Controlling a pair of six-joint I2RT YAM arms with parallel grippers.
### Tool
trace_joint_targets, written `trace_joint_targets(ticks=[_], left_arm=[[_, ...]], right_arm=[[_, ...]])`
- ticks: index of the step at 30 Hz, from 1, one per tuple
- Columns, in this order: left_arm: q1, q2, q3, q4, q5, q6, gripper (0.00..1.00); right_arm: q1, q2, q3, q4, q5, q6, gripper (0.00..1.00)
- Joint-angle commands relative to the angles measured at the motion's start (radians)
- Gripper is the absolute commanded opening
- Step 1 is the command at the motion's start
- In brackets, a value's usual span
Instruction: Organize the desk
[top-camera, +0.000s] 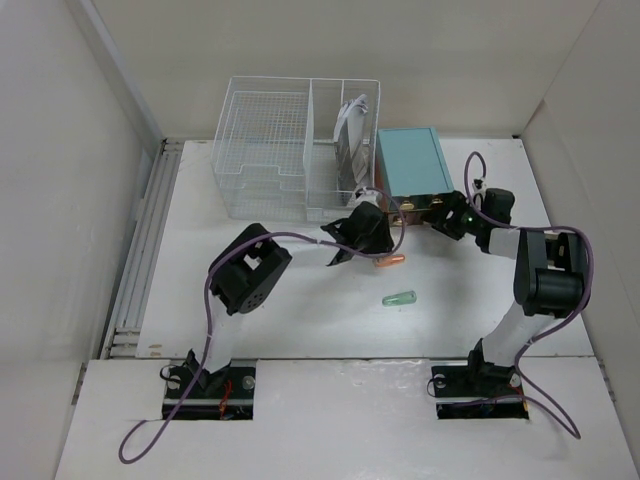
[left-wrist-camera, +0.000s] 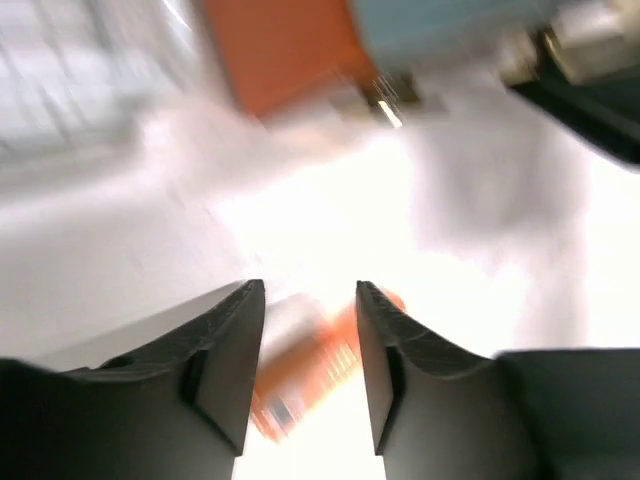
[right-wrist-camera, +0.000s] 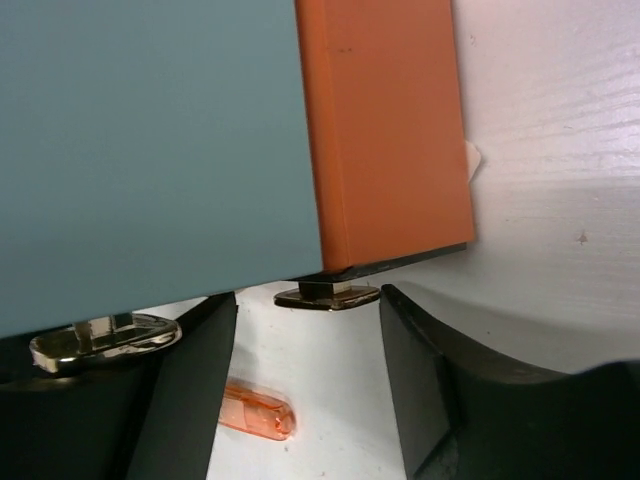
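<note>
Desk (top-camera: 300, 320): white top walled by pale panels, spanning the whole overhead view, with both grippers over its far half.

Left gripper (left-wrist-camera: 310, 290) hung low just in front of the wire basket (top-camera: 270, 160). Its fingers were parted, and a small orange translucent piece (top-camera: 391, 260) showed on the desk in the gap. The wrist view was blurred, so I could not tell whether they touched it. Right gripper (right-wrist-camera: 308, 294) was at the near face of the teal-topped drawer box (top-camera: 410, 162). Its fingers stood apart on either side of a brass knob (right-wrist-camera: 327, 295) under the orange drawer front (right-wrist-camera: 385, 130), with a gap on both sides and nothing gripped. A pale green piece (top-camera: 400, 298) lay on bare desk nearer the arm bases, apart from both grippers.
</note>
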Motion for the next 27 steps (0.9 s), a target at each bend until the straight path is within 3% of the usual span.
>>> trace_joint_targets(ticks=[1, 4, 10, 16, 27], left_arm=[[-0.058, -0.132, -0.066, 0.015, -0.033, 0.025, 0.39], [-0.088, -0.196, -0.121, 0.006, -0.082, 0.036, 0.43], [-0.143, -0.264, -0.140, -0.062, -0.153, 0.077, 0.49], [-0.164, -0.264, -0.140, -0.119, -0.216, 0.137, 0.53], [-0.164, -0.200, -0.075, -0.206, -0.291, 0.258, 0.56]], right_arm=[[0.032, 0.015, 0.016, 0.146, 0.061, 0.065, 0.62], [0.041, 0.024, 0.016, 0.156, 0.080, 0.065, 0.55], [0.041, 0.014, -0.008, 0.156, 0.080, 0.056, 0.26], [0.011, -0.055, -0.058, 0.097, 0.040, 0.019, 0.25], [-0.066, -0.230, -0.176, -0.204, -0.052, -0.245, 0.25]])
